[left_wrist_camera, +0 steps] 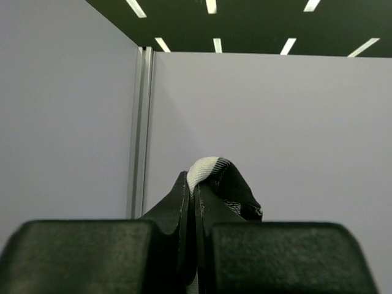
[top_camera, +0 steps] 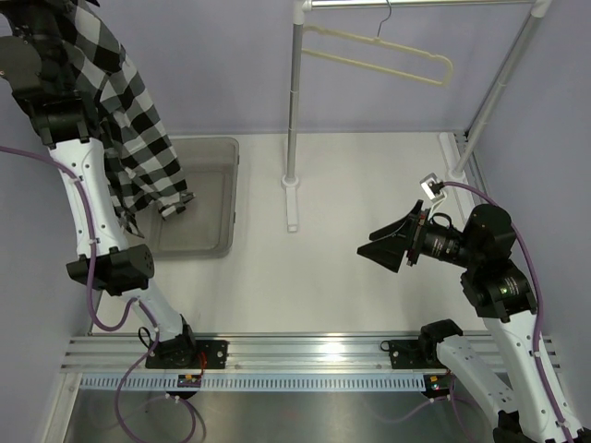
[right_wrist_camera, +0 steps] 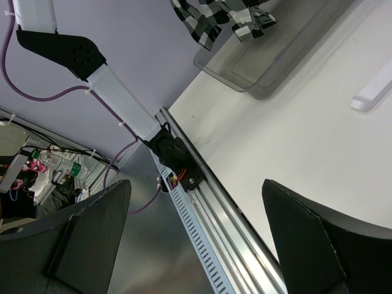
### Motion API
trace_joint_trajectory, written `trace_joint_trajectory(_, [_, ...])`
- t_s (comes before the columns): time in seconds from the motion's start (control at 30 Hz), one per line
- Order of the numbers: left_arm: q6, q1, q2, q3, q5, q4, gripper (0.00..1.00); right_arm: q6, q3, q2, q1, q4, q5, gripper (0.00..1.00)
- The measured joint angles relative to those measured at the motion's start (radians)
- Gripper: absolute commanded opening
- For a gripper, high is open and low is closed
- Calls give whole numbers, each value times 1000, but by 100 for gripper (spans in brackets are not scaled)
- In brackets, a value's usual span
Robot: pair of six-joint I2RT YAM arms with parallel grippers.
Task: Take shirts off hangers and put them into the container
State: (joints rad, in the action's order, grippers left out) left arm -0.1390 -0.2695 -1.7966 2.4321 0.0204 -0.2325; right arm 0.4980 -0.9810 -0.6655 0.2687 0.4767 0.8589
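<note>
The black-and-white checked shirt (top_camera: 138, 129) hangs from the top left, its lower end dangling over the translucent grey container (top_camera: 208, 235). My left gripper (left_wrist_camera: 195, 187) is raised high and shut on a fold of the shirt (left_wrist_camera: 211, 168), with its fingers pinching the cloth. The cream hanger (top_camera: 388, 53) hangs bare on the rack's top bar. My right gripper (top_camera: 371, 247) is held above the table at mid right, open and holding nothing, pointing left. In the right wrist view the right gripper (right_wrist_camera: 196, 190) stands wide, with the shirt (right_wrist_camera: 211, 15) and the container (right_wrist_camera: 269, 70) far off.
The rack's upright pole (top_camera: 294, 101) and its white foot (top_camera: 292, 203) stand just right of the container. A slanted pole (top_camera: 503, 83) rises at the far right. A metal rail (top_camera: 314, 355) runs along the near edge. Grey walls enclose the table.
</note>
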Motion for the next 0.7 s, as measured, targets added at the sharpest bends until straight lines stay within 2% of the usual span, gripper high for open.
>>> trace_joint_trajectory(0.2, [-34,13,-6,-49,39,24,0,7,0,3,0,-5,-1,97])
trace_joint_trajectory(0.57, [-16,144,-7,-12,94,60,0,16,0,23,0,-11,-1,97])
trace_joint_trajectory(0.7, [-13,168,14,-51,94,53,0,16,0,40,0,-11,-1,97])
